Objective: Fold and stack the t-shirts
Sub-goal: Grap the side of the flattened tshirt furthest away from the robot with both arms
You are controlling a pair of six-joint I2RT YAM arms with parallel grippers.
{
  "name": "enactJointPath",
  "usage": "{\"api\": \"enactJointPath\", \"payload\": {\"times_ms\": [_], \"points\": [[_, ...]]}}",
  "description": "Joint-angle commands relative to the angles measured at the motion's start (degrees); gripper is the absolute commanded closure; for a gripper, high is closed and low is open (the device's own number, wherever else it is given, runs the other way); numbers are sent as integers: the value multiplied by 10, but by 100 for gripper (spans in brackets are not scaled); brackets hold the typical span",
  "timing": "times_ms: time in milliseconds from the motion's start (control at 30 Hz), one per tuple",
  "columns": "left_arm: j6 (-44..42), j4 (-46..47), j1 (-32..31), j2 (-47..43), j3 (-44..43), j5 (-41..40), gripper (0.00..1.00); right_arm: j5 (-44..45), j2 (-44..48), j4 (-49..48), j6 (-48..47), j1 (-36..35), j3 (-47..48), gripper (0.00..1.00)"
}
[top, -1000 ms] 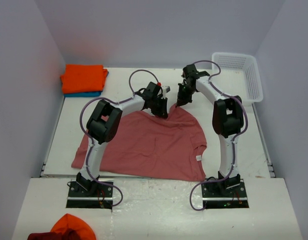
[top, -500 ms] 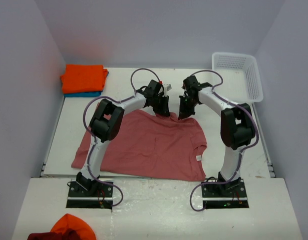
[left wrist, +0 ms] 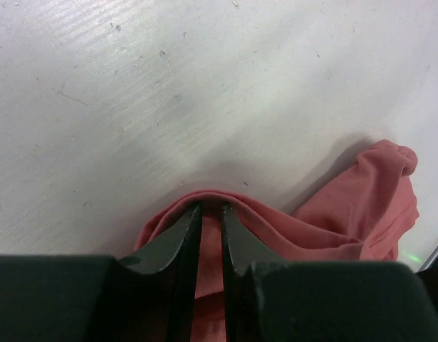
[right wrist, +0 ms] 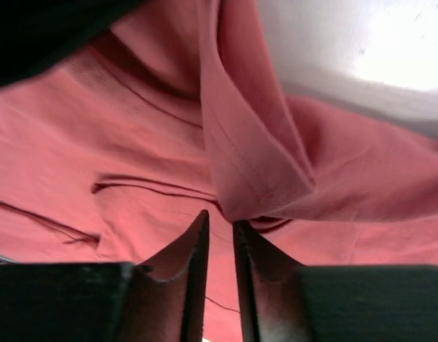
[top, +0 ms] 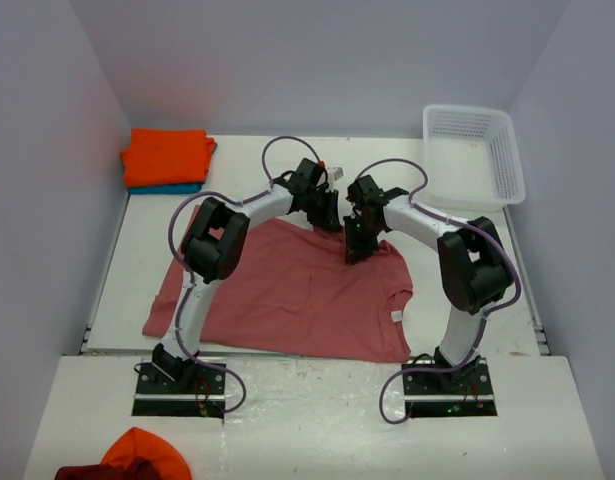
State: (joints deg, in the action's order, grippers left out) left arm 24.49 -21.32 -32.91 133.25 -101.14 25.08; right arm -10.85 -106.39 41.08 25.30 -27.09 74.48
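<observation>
At the lower left of the overhead view, on the near ledge beside the arm bases, a loose heap of orange and dark red cloth [top: 137, 452] is lying, too crumpled to be identified further. Beyond it, the salmon-red t-shirt [top: 287, 300] is lying spread across the middle of the worktop [top: 137, 240], its small white tag [top: 396, 316] showing near its lower right edge.

The first fold of this shirt is judged to be in hand. Its far edge is being gripped at one point. The right end effector [top: 354, 252] is opening at a doubled flap above the shirt's body, and the left end effector [top: 325, 212], just beyond it, is clenched on the far hem. The next move is judged to call for a second point being gripped and both being carried toward the near edge together and laid down level, so that the fold is not skewed.

At the upper left, the orange t-shirt [top: 165, 156] is lying folded on the teal-blue t-shirt [top: 177, 188], where the finished shirt is presumably to be stacked. A white basket [top: 507, 165] is standing at the upper right.

The fingertips themselves are shown only by the wrist cameras. In the left one, a ridge of cloth is being squeezed between nearly closed fingers over bare worktop. In the right one, a hemmed fold is hanging into the narrow gap. The shirt's overall outline and the stack are shown only from overhead.
</observation>
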Motion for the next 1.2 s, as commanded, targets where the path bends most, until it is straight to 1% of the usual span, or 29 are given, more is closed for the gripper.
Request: {"api": "enactJointPath", "payload": {"times_ms": [0,33,100,200,400,467,633,767,867,967,1000,1167], "points": [[-7,-27,6,23,1,-18,81,18,39,-14,6,-9,-15,78],[-8,-26,6,24,2,-17,81,26,43,-15,8,-10,-23,72],[-8,-26,6,25,3,-15,81,44,59,-22,11,-10,-28,68],[-8,-23,6,26,9,-14,81,61,68,-21,11,-9,-24,66],[-11,-22,7,24,17,-16,81,78,89,-12,21,-10,-15,66],[-12,-22,6,24,19,-17,81,98,100,-9,33,-9,-13,66],[-10,-17,7,22,26,-16,81,102,67,2,58,28,31,67],[-12,-17,6,17,31,-17,81,67,45,-7,81,58,51,69],[-13,-18,7,16,31,-17,81,64,38,-17,108,76,52,69],[-14,-17,7,17,31,-16,81,44,28,-28,126,85,47,69],[-13,-17,7,17,31,-16,81,24,19,-30,129,89,45,69],[-13,-14,7,18,36,-13,81,-4,15,-74,168,95,13,69]]}}
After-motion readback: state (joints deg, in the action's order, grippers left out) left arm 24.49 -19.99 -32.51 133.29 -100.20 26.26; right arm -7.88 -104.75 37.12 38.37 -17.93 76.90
